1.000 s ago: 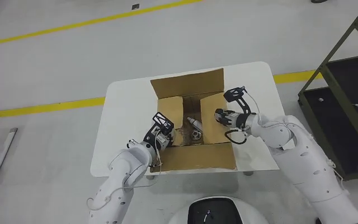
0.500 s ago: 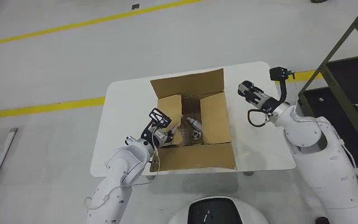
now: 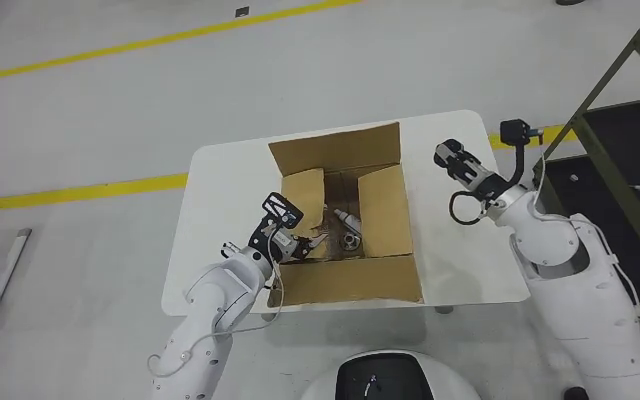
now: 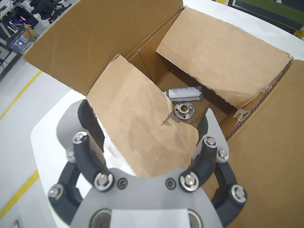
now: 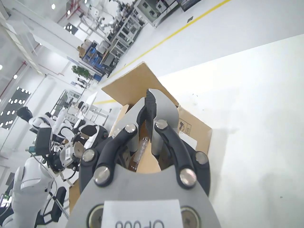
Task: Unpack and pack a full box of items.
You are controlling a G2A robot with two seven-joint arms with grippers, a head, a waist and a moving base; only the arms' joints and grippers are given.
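**Inspector:** Position of the box?

**Recorder:** The cardboard box point(image 3: 345, 282) stands at mid-frame in the top view, on the white table point(image 3: 225, 190). Its front and rear flaps are open and the rear one is raised.

**Inspector:** Contents?

**Recorder:** On the box floor, a small white cylinder point(image 4: 184, 94) lies on its side. A round metal flange point(image 4: 183, 110) sits just beside it, toward the lower edge of the frame.

**Inspector:** State of the left gripper?

**Recorder:** The left gripper point(image 4: 147, 119) is at the box's left side, lower centre in the top view. Its fingers are spread wide, astride the torn left flap point(image 4: 133, 124), one outside the box and one inside. Contact with the flap cannot be confirmed.

**Inspector:** And the right gripper?

**Recorder:** The right gripper point(image 3: 445, 153) is over bare table to the right of the box, at the table's upper right. Its fingers are closed tip to tip.
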